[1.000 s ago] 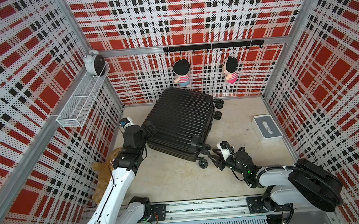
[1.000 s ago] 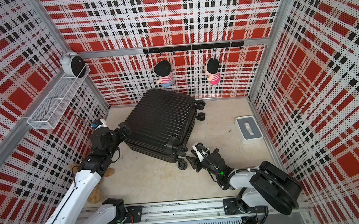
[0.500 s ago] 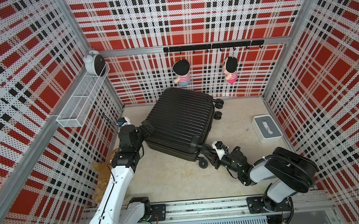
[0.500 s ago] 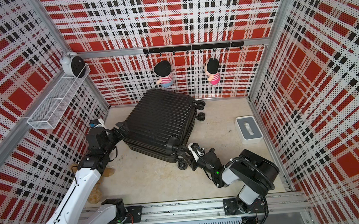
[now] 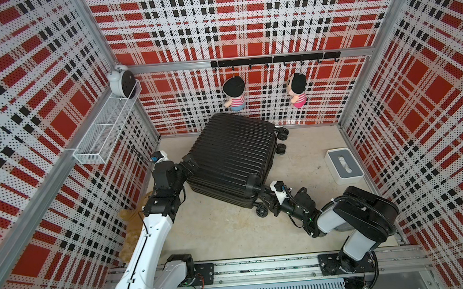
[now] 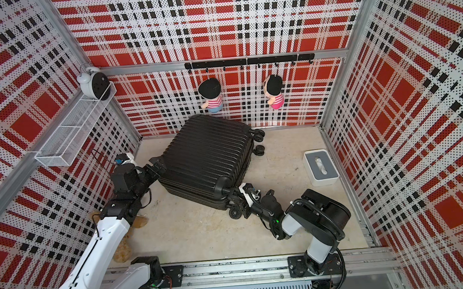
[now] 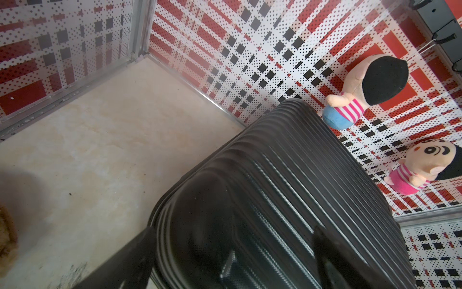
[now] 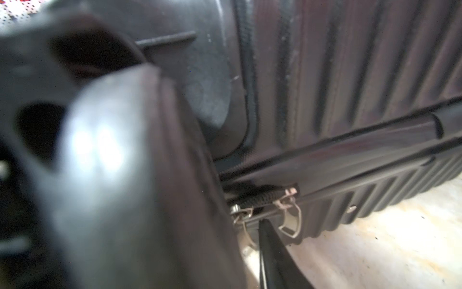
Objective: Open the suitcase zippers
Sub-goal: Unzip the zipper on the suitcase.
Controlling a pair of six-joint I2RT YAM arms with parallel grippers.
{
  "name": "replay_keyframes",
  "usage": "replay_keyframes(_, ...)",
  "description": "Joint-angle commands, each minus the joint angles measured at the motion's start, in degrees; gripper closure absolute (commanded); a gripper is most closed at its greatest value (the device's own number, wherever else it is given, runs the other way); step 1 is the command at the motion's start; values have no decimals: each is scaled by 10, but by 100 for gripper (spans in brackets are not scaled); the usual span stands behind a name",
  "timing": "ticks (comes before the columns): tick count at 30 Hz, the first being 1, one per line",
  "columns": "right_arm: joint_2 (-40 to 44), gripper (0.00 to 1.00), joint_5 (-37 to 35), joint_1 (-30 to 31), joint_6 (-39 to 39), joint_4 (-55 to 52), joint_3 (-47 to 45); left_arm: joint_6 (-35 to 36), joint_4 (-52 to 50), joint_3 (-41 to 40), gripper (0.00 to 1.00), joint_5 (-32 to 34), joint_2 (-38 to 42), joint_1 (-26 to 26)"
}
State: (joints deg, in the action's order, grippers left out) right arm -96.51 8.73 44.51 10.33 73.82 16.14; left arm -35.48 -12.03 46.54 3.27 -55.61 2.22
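Observation:
The black ribbed suitcase (image 5: 233, 153) (image 6: 208, 152) lies flat in the middle of the floor. My left gripper (image 5: 188, 167) (image 6: 156, 168) stands open astride its left corner, with the shell (image 7: 275, 200) between the two fingers (image 7: 130, 262). My right gripper (image 5: 266, 201) (image 6: 235, 202) is low at the near right corner, among the wheels. There the zippers (image 8: 262, 197) show as a black track with two metal pulls (image 8: 290, 215). One finger (image 8: 270, 250) points at the pulls. A blurred wheel hides the other finger, but the right gripper is part open.
A white-grey tissue box (image 5: 344, 165) stands on the floor at the right. Two plush dolls (image 5: 235, 94) hang on the back wall behind the case. A wire basket (image 5: 106, 128) and a clock (image 5: 122, 81) sit on the left wall. A brown plush (image 5: 130, 230) lies by the left arm.
My right gripper has pushed in towards the case's near right corner, and its arm has swung round behind it. The left gripper has shifted slightly at the left corner and stays open.

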Motion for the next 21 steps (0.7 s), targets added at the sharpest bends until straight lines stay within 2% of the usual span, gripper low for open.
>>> replay_keyframes(1, -17, 68, -8, 5, -8, 19, 13, 12, 9, -3, 2, 2, -3, -7)
replay_keyframes(9, -28, 77, -20, 4, -13, 25, 16, 12, 10, -3, 2, 3, -5, -13)
replay_keyframes(21, -34, 74, -46, 4, -15, 40, 0, 13, 11, -3, 2, 1, -8, -15)
